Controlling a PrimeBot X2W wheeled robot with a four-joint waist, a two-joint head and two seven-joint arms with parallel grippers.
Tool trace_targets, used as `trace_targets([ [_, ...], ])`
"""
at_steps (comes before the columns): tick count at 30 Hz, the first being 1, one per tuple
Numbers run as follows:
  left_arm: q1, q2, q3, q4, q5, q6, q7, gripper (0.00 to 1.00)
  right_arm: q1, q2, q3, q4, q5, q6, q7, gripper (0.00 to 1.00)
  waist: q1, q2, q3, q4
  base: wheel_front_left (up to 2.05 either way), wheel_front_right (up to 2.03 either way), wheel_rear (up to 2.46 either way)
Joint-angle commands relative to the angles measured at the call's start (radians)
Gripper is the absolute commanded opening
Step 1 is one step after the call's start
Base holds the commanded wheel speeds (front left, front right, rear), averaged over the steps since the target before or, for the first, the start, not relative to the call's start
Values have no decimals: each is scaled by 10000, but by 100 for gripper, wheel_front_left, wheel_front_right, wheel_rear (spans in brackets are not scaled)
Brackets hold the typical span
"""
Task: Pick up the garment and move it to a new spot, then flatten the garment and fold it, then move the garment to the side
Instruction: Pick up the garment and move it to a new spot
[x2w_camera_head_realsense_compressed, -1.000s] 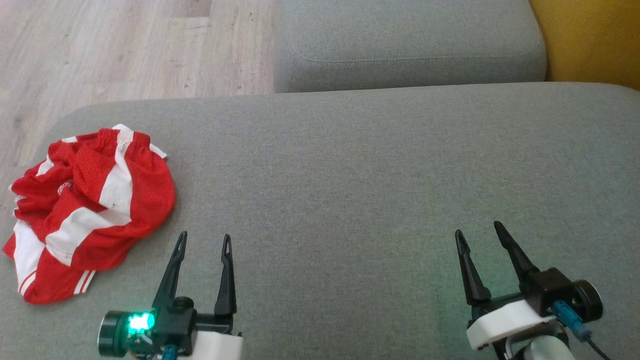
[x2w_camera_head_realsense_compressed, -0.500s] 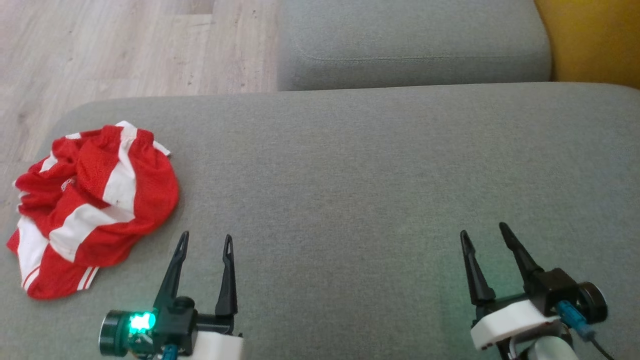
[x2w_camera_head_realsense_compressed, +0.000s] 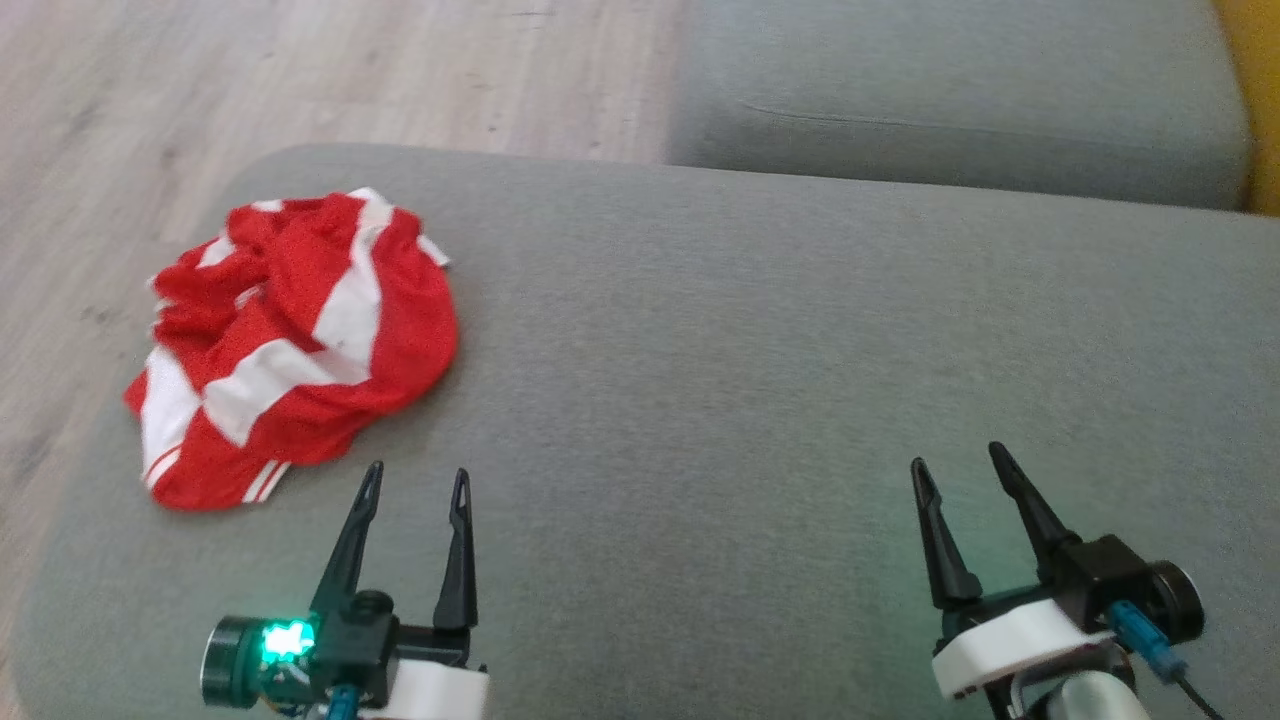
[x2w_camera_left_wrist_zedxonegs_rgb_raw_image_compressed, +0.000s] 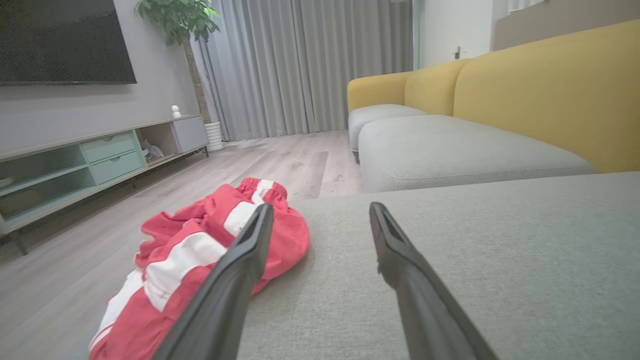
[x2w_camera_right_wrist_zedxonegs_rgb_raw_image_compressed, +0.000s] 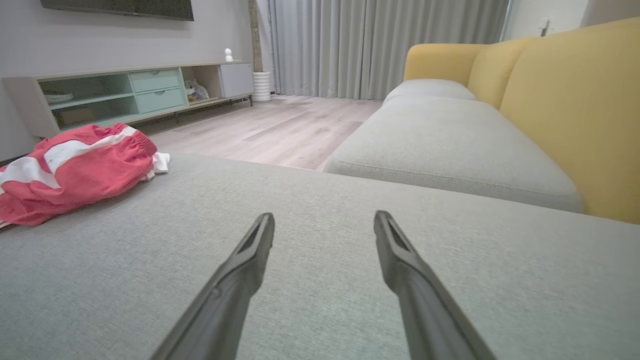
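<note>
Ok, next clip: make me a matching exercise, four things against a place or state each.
1. crumpled red-and-white striped garment
2. left gripper
3. yellow upholstered sofa backrest
4. pale wooden plank floor

A. rises beside the far grey seat cushion
B. jaws open, holding nothing
C. bunched at the left end of the near grey fabric cushion
D. lies past the near cushion's left edge

Pairs: 1-C, 2-B, 3-A, 4-D

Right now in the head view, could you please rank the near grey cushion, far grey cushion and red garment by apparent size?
1. near grey cushion
2. far grey cushion, cropped and farther off
3. red garment
</note>
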Motion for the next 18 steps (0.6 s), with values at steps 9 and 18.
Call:
trace_targets([
  [9,-228,77,481,-404,30,25,-95,100,-224,-100,535,-479,197,-7,-120,100,0,0,-109,1526,0,0,0],
  [18,-58,109,562,-435,32,14,-95,100,-192,-100,516,-484,97,-7,-120,100,0,0,-97,2440,0,0,0],
])
